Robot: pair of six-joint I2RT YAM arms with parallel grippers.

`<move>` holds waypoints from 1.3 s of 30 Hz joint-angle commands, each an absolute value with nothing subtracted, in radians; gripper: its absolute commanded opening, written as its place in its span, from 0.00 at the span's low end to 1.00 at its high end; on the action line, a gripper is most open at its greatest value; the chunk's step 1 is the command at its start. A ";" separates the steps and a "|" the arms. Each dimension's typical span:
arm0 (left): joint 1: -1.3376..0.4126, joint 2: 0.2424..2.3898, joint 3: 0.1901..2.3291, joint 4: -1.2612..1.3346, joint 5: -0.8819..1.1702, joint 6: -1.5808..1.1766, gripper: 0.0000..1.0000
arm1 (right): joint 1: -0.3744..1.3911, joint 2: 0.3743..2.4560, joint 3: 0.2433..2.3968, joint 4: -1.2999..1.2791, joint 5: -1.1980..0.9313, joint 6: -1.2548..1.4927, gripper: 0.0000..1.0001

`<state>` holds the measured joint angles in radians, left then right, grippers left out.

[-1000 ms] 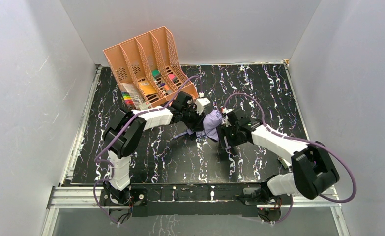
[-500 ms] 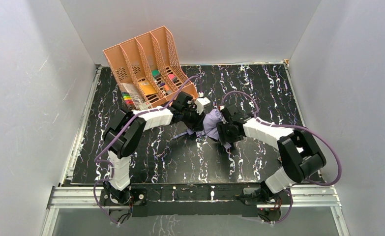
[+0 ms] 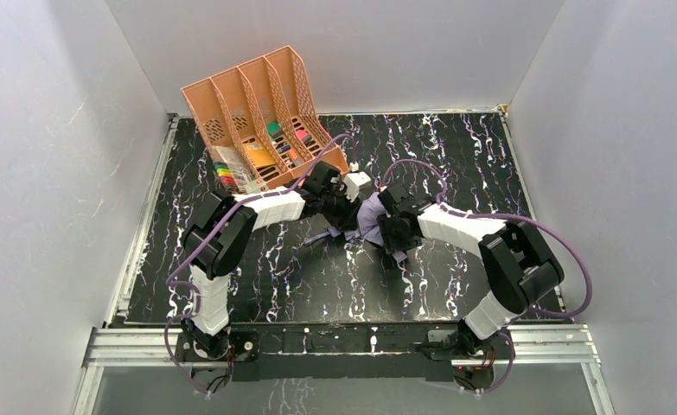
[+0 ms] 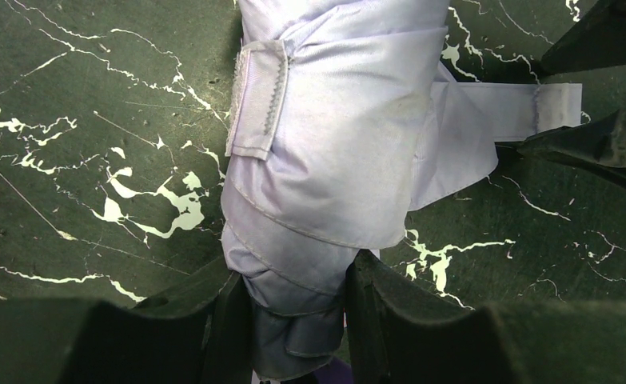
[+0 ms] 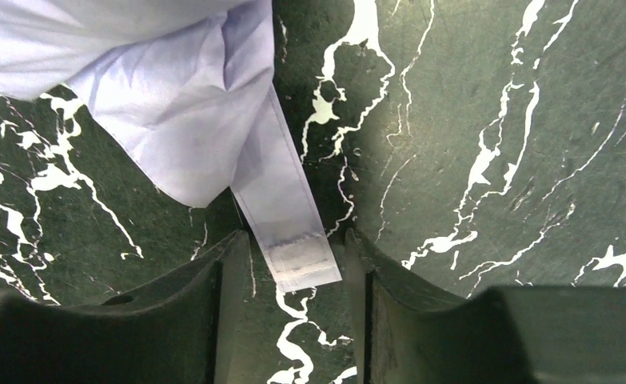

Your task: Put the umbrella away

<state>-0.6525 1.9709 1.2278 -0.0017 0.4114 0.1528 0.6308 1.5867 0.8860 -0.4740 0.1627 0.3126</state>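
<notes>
My left gripper (image 4: 297,276) is clenched on the umbrella (image 4: 333,160). The rolled lavender bundle runs straight out from between my two left fingers (image 4: 229,312), which press against its narrow end on both sides. Farther along the roll, a fabric tab (image 4: 257,104) with a stitched edge lies flat against the cloth. The strap (image 4: 525,108) sticks out sideways from the bundle onto the table, toward my other arm.

My right gripper (image 5: 295,240) is not holding anything. Its jaws stand apart, tips down near the table (image 5: 493,160), and the free end of the strap (image 5: 289,216) lies flat between them. There is a sliver of dark marbled surface on the left side of it, and its edge sits just beside my right finger. A loose fold of the umbrella's fabric spreads out beyond the strap.

From above, the umbrella (image 3: 371,220) lies at the middle of the table (image 3: 456,156), squeezed between my two wrists. A peach file rack (image 3: 257,104) stands near the far left corner, well apart from it.
</notes>
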 commanded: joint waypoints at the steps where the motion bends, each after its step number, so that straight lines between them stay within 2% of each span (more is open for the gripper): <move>1: -0.644 2.002 1.203 -0.138 0.250 0.186 0.00 | 0.645 1.689 0.848 -0.520 0.154 0.351 0.50; 10: -0.644 2.006 1.203 -0.139 0.226 0.178 0.00 | 0.647 1.690 0.832 -0.519 0.168 0.360 0.20; 12: -0.644 2.003 1.200 -0.132 0.214 0.176 0.00 | 0.646 1.686 0.829 -0.516 0.162 0.362 0.12; 14: -0.644 2.002 1.198 -0.124 0.186 0.157 0.00 | 0.646 1.677 0.824 -0.512 0.158 0.360 0.00; 21: -0.612 1.987 1.183 -0.050 0.210 0.029 0.00 | 0.681 1.584 0.785 -0.471 0.096 0.402 0.00; 27: -0.603 2.004 1.201 -0.039 0.209 -0.027 0.00 | 0.815 1.558 0.785 -0.439 0.041 0.497 0.00; 39: -0.601 2.001 1.199 -0.057 0.043 0.049 0.00 | 0.917 1.405 0.748 -0.514 -0.038 0.605 0.00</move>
